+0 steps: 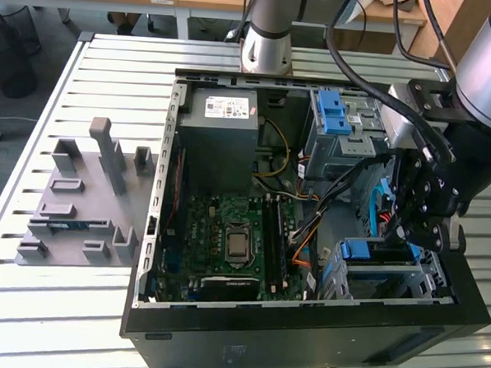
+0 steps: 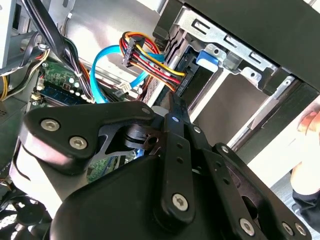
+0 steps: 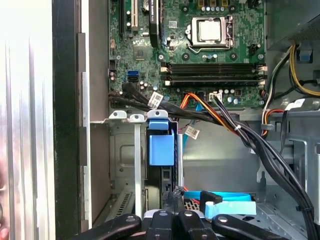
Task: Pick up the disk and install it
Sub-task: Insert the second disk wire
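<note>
The disk stands on edge in a slot of the metal drive cage at the case's front corner, its blue carrier tab facing the motherboard. In the exterior view the disk lies in the cage on that view's right, low in the case. My gripper hangs right over it. In the first wrist view my gripper is at the disk's dark edge, fingers drawn together. In the second wrist view my gripper points at the slot with the blue tab.
The open tower case lies on a slatted table. Inside are a grey power-supply box, the motherboard, an upper bay with a blue latch, and cable bundles crossing by the cage. A grey fixture sits beside the case.
</note>
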Available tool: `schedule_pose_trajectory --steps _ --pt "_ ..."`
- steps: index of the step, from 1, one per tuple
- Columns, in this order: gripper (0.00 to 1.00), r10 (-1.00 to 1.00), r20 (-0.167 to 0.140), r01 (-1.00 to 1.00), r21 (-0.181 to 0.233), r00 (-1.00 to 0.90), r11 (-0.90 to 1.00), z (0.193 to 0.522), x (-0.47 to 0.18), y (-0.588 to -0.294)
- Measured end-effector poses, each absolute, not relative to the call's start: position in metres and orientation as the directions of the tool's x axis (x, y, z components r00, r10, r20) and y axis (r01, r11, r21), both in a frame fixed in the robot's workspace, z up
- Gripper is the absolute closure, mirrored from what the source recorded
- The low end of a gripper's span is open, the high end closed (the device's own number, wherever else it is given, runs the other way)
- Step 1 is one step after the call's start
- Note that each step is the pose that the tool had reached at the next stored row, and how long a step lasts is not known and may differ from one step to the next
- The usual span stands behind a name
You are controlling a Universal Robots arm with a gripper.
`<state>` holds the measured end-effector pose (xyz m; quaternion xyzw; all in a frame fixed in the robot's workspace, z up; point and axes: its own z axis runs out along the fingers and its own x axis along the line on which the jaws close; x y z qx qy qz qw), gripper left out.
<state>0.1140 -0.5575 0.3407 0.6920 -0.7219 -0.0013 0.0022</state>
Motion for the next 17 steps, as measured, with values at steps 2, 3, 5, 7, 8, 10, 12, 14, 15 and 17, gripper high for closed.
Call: schedule_pose_trajectory --steps 2,3,5,7,8,10,12,14,15,17 --pt "0.89 -0.999 0.001 -0.999 0.005 -0.042 0.042 0.344 0.114 -0.558" --pt "0.89 -0.999 0.001 -0.999 0.005 -0.042 0.042 0.346 0.114 -0.558" --pt "0.89 -0.999 0.001 -0.999 0.005 -0.042 0.042 0.351 0.114 -0.558" --pt "0.89 -0.999 0.001 -0.999 0.005 -0.042 0.042 0.354 0.113 -0.558" --pt "0.89 -0.999 0.001 -0.999 0.005 -0.043 0.043 0.355 0.113 -0.558" --pt "0.89 -0.999 0.001 -0.999 0.004 -0.042 0.042 0.355 0.11 -0.557" --pt "0.89 -0.999 0.001 -0.999 0.002 -0.042 0.042 0.355 0.108 -0.558" --pt "0.89 -0.999 0.0 -0.999 0.001 -0.042 0.042 0.356 0.106 -0.558" --pt "0.89 -0.999 0.0 -0.999 0.0 -0.042 0.042 0.356 0.106 -0.558" --pt "0.89 -0.999 0.0 -0.999 0.0 -0.042 0.042 0.359 0.106 -0.558"
